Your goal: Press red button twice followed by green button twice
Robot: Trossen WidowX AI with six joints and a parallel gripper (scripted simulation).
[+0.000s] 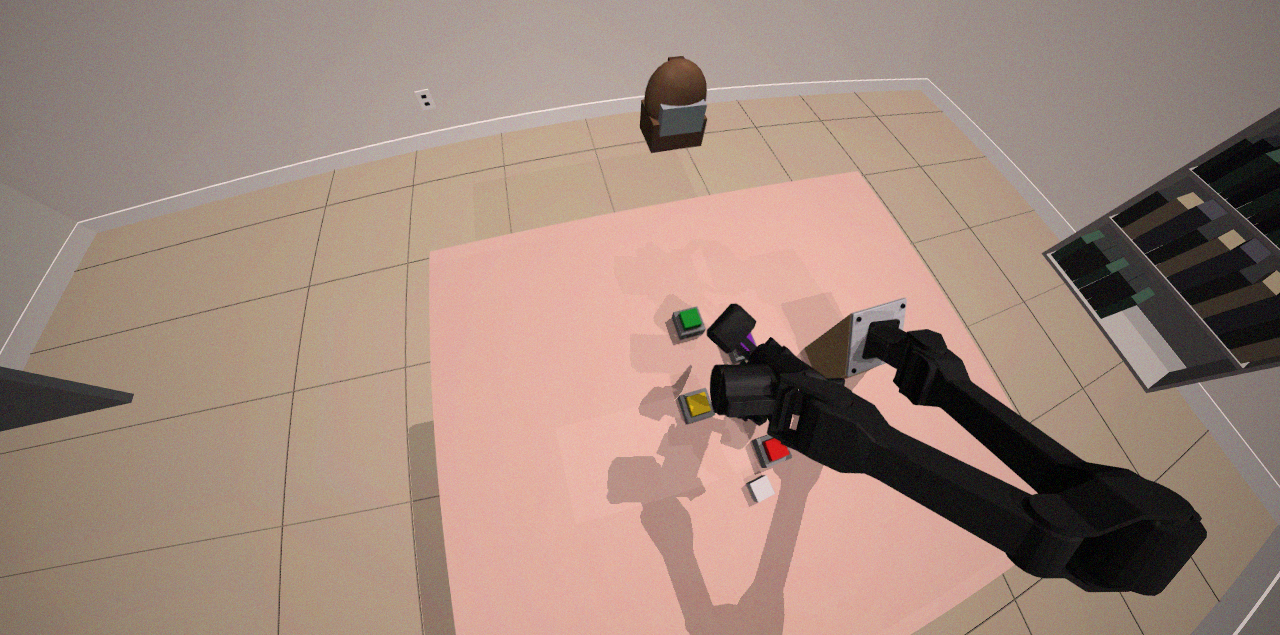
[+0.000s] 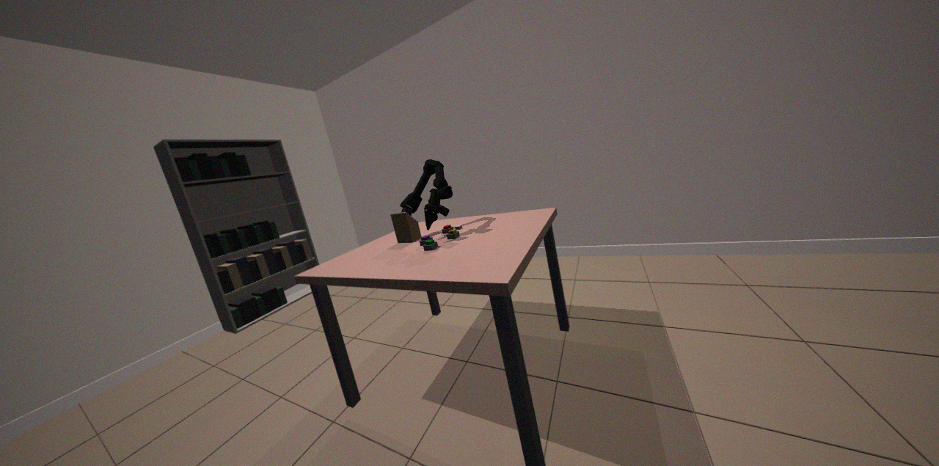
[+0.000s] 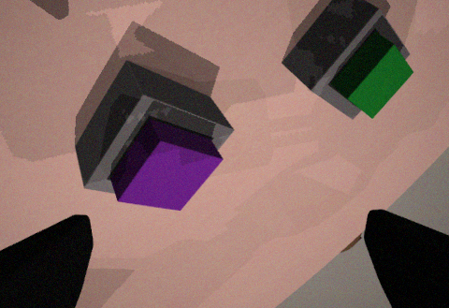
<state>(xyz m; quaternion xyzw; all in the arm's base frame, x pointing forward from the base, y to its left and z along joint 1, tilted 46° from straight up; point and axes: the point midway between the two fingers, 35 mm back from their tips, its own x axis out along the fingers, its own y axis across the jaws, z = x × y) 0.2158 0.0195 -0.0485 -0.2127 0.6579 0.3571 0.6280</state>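
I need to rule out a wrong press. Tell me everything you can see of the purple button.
The purple button is a square purple cap standing proud of a dark grey housing with a lighter grey rim, looking like hard plastic. It sits flat on the pink table, apart from the green button. The open claw hangs above; nothing touches it. From the top view the arm mostly hides it.

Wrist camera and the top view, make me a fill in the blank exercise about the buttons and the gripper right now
1. In the wrist view, the button nearest the gripper is the ____ one.
2. The gripper's fingers stand ____, with nothing between them.
3. In the top view, the small white block lies right beside the ____ button.
4. In the top view, the arm partly hides the ____ button.

Missing words: purple; open; red; purple
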